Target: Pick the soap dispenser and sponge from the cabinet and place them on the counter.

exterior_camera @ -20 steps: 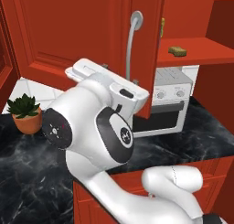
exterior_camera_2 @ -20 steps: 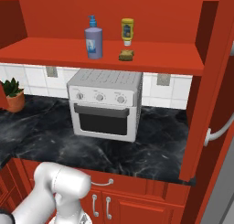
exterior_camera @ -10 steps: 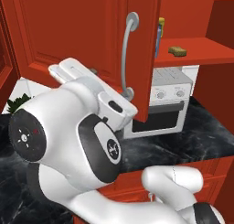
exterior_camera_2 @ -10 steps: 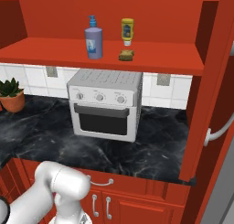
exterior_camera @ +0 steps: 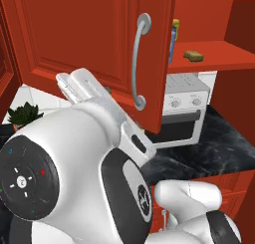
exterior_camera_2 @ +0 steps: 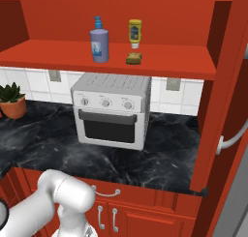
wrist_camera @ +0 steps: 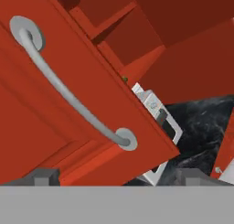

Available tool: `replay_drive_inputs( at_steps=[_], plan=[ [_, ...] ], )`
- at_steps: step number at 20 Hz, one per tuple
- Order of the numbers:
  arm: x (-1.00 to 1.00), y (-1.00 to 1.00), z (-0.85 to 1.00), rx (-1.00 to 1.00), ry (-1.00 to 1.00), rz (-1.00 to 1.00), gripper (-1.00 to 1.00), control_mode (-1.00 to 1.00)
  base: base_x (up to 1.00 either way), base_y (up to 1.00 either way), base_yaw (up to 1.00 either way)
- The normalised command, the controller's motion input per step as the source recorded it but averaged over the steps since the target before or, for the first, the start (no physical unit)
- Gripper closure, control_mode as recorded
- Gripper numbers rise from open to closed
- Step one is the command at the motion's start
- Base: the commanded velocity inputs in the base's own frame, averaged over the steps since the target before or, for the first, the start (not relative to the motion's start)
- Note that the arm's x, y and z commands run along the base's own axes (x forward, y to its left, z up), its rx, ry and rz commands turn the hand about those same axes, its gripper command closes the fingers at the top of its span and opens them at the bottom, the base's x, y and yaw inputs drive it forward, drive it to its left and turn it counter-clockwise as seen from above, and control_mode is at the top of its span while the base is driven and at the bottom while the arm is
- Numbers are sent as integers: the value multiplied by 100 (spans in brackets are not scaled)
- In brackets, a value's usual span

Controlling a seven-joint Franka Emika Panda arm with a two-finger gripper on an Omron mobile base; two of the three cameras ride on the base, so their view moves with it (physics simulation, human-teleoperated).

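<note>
The lavender soap dispenser [exterior_camera_2: 99,41] with its blue pump stands upright on the red shelf [exterior_camera_2: 58,53] of the open cabinet. To its right the small tan sponge [exterior_camera_2: 134,58] lies flat, also seen as the sponge [exterior_camera: 193,55] past the door edge. The black veined counter [exterior_camera_2: 43,139] runs below. My gripper [wrist_camera: 119,177] is open and holds nothing. Its dark fingertips [wrist_camera: 43,176] stand wide apart, right in front of the open cabinet door [wrist_camera: 55,141] and its curved silver handle [wrist_camera: 68,95]. My arm [exterior_camera: 99,158] rises just before that door [exterior_camera: 84,34].
A yellow squeeze bottle [exterior_camera_2: 135,34] stands behind the sponge. A white toaster oven [exterior_camera_2: 111,110] sits on the counter under the shelf, with a potted plant [exterior_camera_2: 12,101] far to its left. A second open door with a handle [exterior_camera_2: 232,139] hangs at the right.
The arm has swung up and closer to the left base camera, so it now covers the plant and counter there. The shelf items have not moved. The jaws stay open.
</note>
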Motion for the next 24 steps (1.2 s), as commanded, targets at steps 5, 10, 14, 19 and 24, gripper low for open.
replay_drive_inputs(
  at_steps=[5,10,14,19,24],
  plan=[
    [-69,-48,7,30,0,5,-100,-100,0,0,0],
    [-60,-60,11,33,0,5,-100,-100,0,0,0],
    [-53,-65,13,38,0,6,-100,-100,0,0,0],
    [-32,-57,11,40,-1,10,-100,-100,0,0,0],
    [-8,-37,2,36,-5,13,-100,-100,0,0,0]
  ],
)
